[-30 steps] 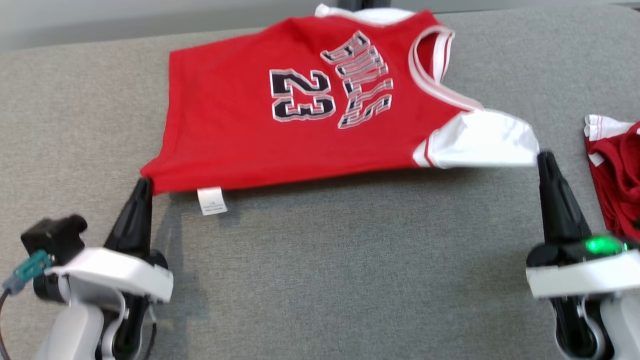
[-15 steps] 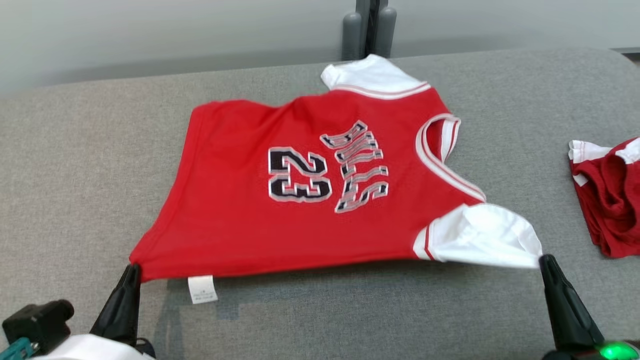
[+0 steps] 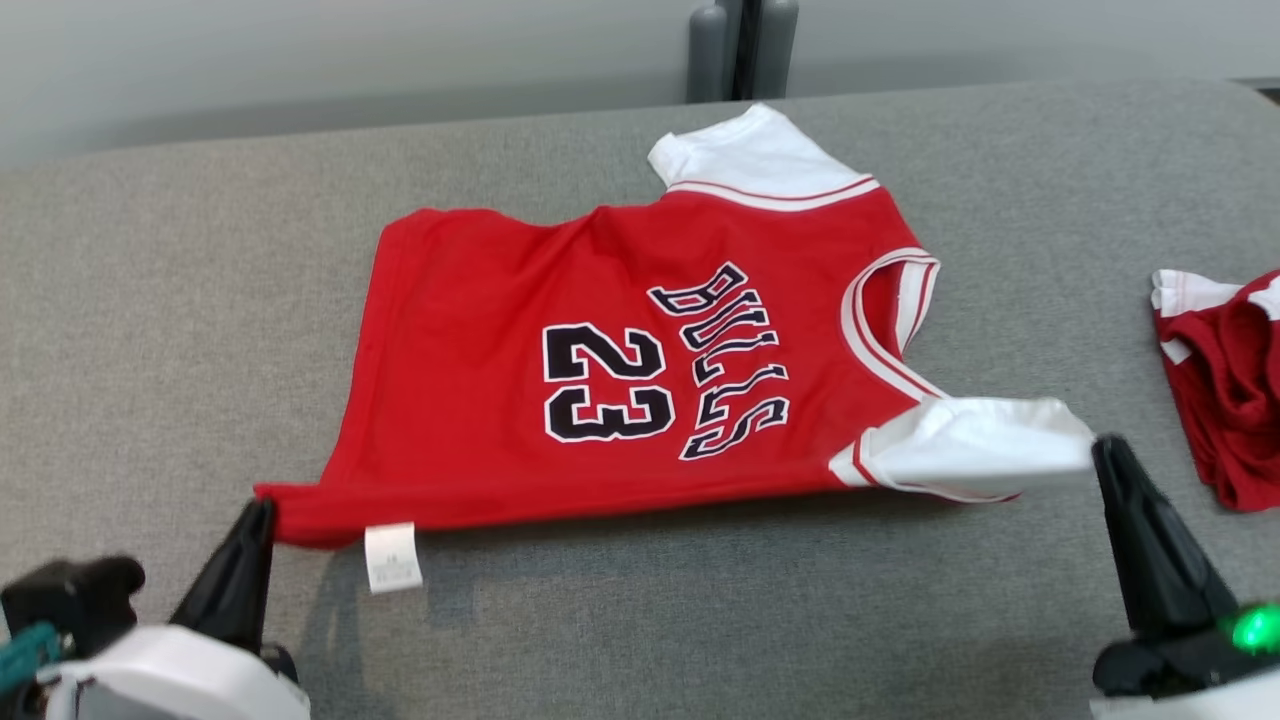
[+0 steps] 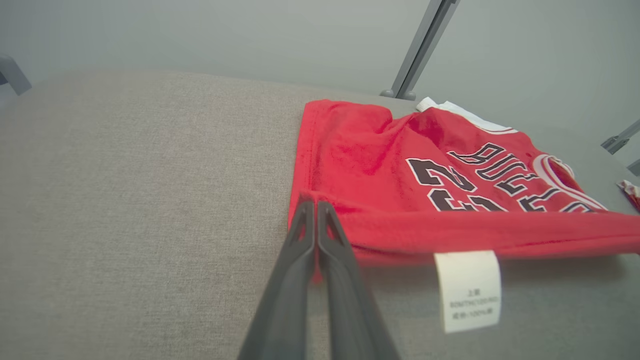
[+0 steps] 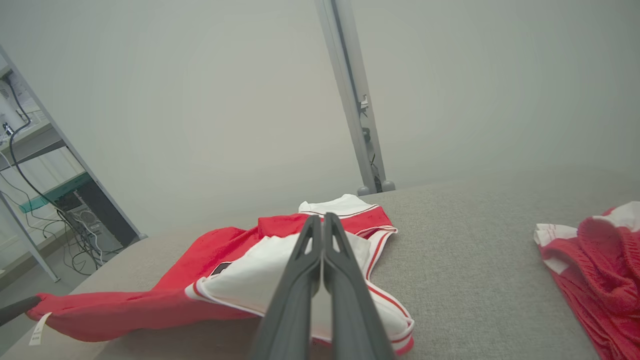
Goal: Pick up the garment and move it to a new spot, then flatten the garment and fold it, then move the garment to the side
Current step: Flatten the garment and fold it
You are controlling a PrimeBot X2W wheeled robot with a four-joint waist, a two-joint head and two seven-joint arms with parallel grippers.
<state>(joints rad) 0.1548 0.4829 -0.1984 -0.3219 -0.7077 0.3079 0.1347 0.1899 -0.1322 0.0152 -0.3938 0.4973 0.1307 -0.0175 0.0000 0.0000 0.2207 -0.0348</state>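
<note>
The garment (image 3: 620, 340) is a red jersey with "BULLS 23" on it and white sleeves, spread sideways on the grey padded table (image 3: 720, 630). My left gripper (image 3: 262, 506) is shut on its near hem corner, beside a white care label (image 3: 392, 556). In the left wrist view the shut fingertips (image 4: 315, 203) pinch that red corner of the garment (image 4: 400, 160). My right gripper (image 3: 1102, 443) is shut on the tip of the near white sleeve (image 3: 975, 445). In the right wrist view that gripper (image 5: 322, 216) stands over the white sleeve of the garment (image 5: 240, 280). The near edge hangs well above the table and casts a shadow.
A second crumpled red and white garment (image 3: 1225, 390) lies at the table's right edge, close to my right gripper; it is also in the right wrist view (image 5: 600, 270). A grey post (image 3: 742, 50) stands behind the table's far edge. Bare grey surface stretches to the left and front.
The head camera has tilted, so the whole picture has shifted. Both grippers keep their hold. The garment, lifted and taut a second ago, still has its near edge held up off the table, now a little higher.
</note>
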